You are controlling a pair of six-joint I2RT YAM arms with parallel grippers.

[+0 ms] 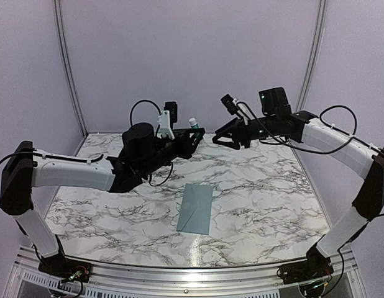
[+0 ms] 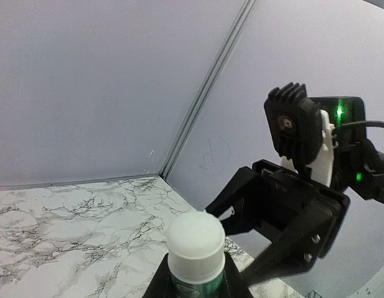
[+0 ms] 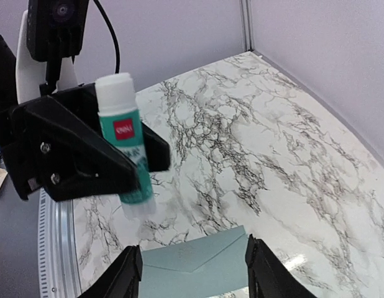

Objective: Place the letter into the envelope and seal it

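Across the whole floor of the booth, the marble-patterned table (image 1: 254, 186) is spreading out white with grey veins, walled by pale lilac panels (image 1: 179, 49) at the far side and on both flanks. Above its far half, the 2 arms are reaching toward each other, well clear of the surface. The left arm (image 1: 74, 171) is stretching in from the near left, and the right arm (image 1: 335, 139) is angling in from the near right.

The left pincer (image 1: 191, 138) is gripping a glue stick (image 1: 194, 123), its jaws closing narrowly around the green-and-white tube below the white cap; in the right wrist view the tube (image 3: 122, 136) is standing nearly upright between the black fingers, with a red label showing. The right pincer (image 1: 224, 138) is hovering just to the right of the tube with its jaws spread apart and nothing between them, its tips pointing at the left pincer.

On the table, near the middle and closer to the near edge, the envelope (image 1: 196, 208) is lying flat, grey-blue, its long side running near to far, well below both pincers and touched by neither. The letter is not visible as a separate sheet in any view.
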